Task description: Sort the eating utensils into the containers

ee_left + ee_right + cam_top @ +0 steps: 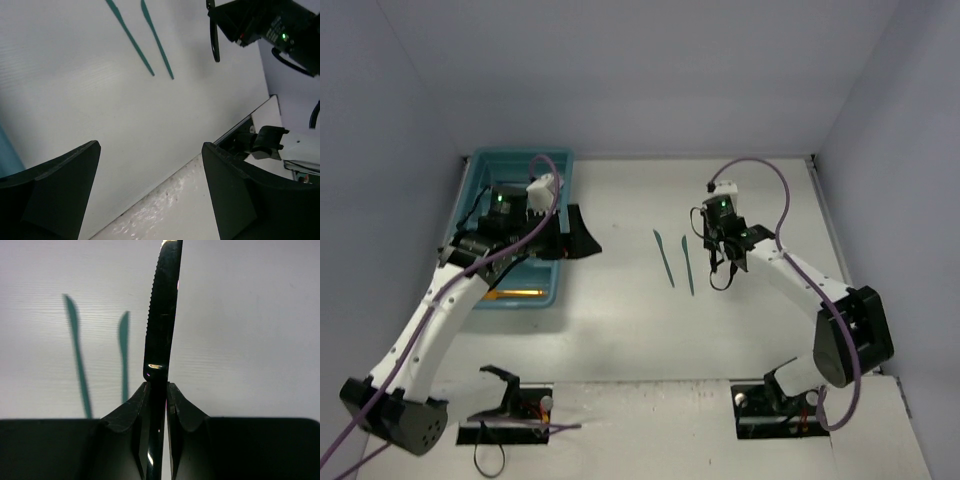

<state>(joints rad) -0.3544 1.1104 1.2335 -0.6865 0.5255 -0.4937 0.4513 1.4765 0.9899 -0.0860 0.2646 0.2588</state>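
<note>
Your right gripper (157, 388) is pinching a slim, glossy dark knife (162, 315) between its matte black fingers (125, 412). The serrated blade is jutting straight out past the tips, and two flat, tapering teal utensils (77, 355) are lying on the finely ribbed white table (250, 340) just left of those jaws. Your left gripper (150, 147) is hanging with its blunt wedge-shaped jaws spread wide and gripping nothing, above the right edge of the smooth teal plastic tray (515, 162).

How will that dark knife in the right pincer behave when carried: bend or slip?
Probably stiff: the knife juts straight from the right pincer without sagging. Its glossy surface looks slippery, so it might pivot in that narrow grip.
</note>
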